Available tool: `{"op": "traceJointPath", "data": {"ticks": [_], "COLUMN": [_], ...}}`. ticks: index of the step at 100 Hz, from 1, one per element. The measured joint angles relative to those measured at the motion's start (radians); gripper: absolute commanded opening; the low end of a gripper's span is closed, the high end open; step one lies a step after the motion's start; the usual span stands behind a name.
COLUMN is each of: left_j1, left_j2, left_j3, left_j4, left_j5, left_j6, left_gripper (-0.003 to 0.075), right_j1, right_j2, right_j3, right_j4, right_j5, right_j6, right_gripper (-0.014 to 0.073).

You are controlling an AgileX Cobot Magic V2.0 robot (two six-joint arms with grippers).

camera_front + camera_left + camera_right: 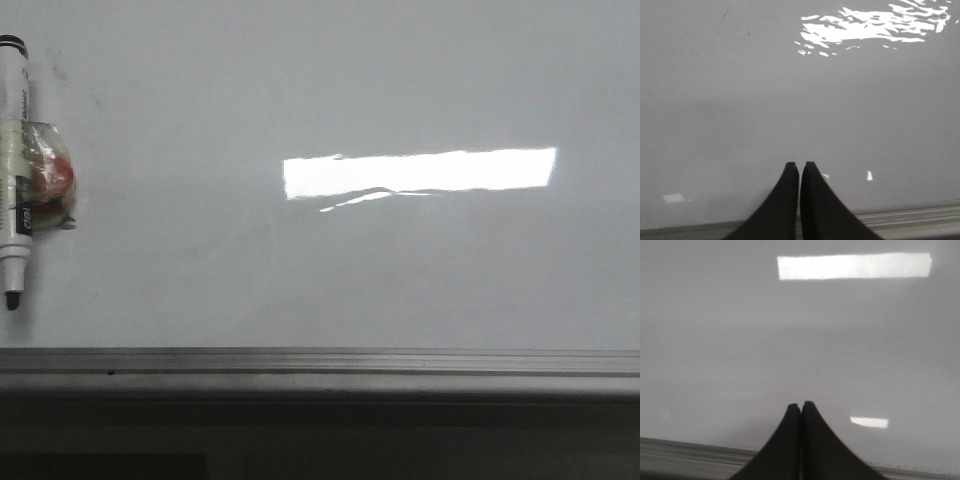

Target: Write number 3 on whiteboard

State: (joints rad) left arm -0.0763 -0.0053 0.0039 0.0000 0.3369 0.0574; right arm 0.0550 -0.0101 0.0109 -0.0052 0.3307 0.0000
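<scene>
The whiteboard [400, 270] fills the front view, glossy white-grey with a bright rectangular light reflection and a grey metal edge rail [320, 362] along its near side. No drawn number 3 shows on it. A white marker [14, 160] with a black tip lies at the far left, a clear wad with red inside [50, 175] stuck to it. Neither gripper shows in the front view. My left gripper [799, 165] is shut and empty over the board [790, 100] near the rail. My right gripper [801, 404] is shut and empty over the board [790, 340].
Faint dark smudges [60, 70] mark the board's far left corner. Below the rail the front is dark [320, 440]. The rail also shows in the left wrist view [910, 215] and the right wrist view [690, 452].
</scene>
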Motion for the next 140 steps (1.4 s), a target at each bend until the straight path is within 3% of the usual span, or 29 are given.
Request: {"op": "traceJointPath", "data": {"ticks": [23,52,67,90,107,132,140], "left_j1": [0.0,0.0,0.0,0.0,0.0,0.0,0.0], "left_j2": [0.0,0.0,0.0,0.0,0.055,0.114,0.114], "left_j3": [0.0,0.0,0.0,0.0,-0.022,-0.068,-0.08], "left_j4": [0.0,0.0,0.0,-0.075,-0.087,-0.216,-0.26], "left_j5": [0.0,-0.009,-0.051,-0.11,-0.11,-0.199,-0.195], "left_j6": [0.0,0.0,0.0,0.0,0.0,0.002,0.002], "left_gripper": [-0.002,-0.002,-0.002,-0.002,-0.002,-0.0018,0.002], "right_j1": [0.0,0.0,0.0,0.0,0.0,0.0,0.0], "right_j2": [0.0,0.0,0.0,0.003,0.109,0.246,0.253], "right_j3": [0.0,0.0,0.0,0.0,-0.036,-0.121,-0.14], "right_j4": [-0.018,-0.101,-0.101,0.021,0.125,0.155,0.157], "right_j5": [-0.035,-0.177,-0.17,-0.12,-0.07,-0.063,-0.057], "right_j6": [0.0,0.0,0.0,0.0,0.0,0.0,0.0], "right_gripper": [-0.0051,-0.0051,-0.0051,-0.0051,-0.0051,-0.0051,-0.0051]}}
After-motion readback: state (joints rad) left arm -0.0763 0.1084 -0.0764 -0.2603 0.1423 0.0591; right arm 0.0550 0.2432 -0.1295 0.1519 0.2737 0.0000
